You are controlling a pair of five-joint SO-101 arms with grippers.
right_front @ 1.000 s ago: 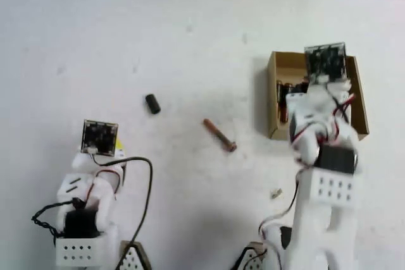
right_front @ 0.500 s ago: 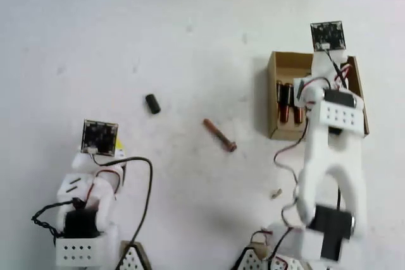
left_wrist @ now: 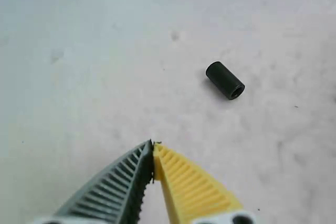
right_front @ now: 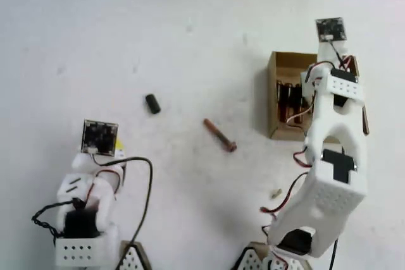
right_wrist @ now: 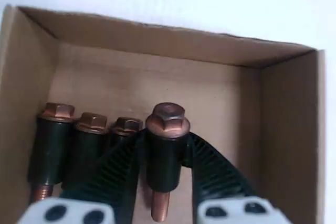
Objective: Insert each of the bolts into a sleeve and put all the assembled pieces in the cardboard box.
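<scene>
My right gripper [right_wrist: 165,134] is shut on an assembled piece [right_wrist: 164,156], a copper bolt in a black sleeve, held inside the cardboard box [right_wrist: 157,40]. Three more assembled pieces [right_wrist: 86,140] lie side by side against one box wall. In the high view my right arm [right_front: 332,175] stretches over the box [right_front: 273,96] at the right. A loose copper bolt [right_front: 219,135] lies mid-table, and a loose black sleeve [right_front: 152,104] lies to its left. My left gripper [left_wrist: 153,148] is shut and empty, a short way from that sleeve [left_wrist: 224,80]. The left arm [right_front: 85,200] sits at the front left.
A small pale scrap [right_front: 276,192] lies on the white table in front of the box. Open table surface [right_front: 190,49] spreads between the two arms and toward the far edge.
My right arm has unfolded and stretched forward over the box, its wrist moving toward the far side. The left arm, loose bolt and loose sleeve have not moved.
</scene>
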